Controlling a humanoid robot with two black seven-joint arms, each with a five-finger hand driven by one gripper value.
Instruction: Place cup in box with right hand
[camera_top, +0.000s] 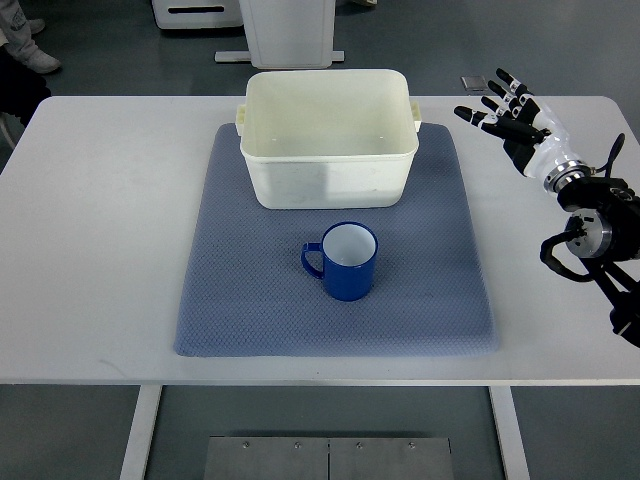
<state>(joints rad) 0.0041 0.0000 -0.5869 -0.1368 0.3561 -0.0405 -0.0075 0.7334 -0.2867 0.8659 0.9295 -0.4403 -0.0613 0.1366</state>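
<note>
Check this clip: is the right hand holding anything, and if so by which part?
Nothing is held. The right hand hovers open over the table, apart from the blue cup, which stands on the mat.

A white table (90, 250) fills mid-frame on grey floor (120, 50). White furniture bases (290, 30) stand at top centre; a shoe (40, 60) sits upper left.

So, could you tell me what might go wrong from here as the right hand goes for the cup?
The cup stands close to the box, so the spread right hand could bump the box wall while reaching in. The cup's handle faces away from that hand, so a grasp on the smooth body might slip.
</note>
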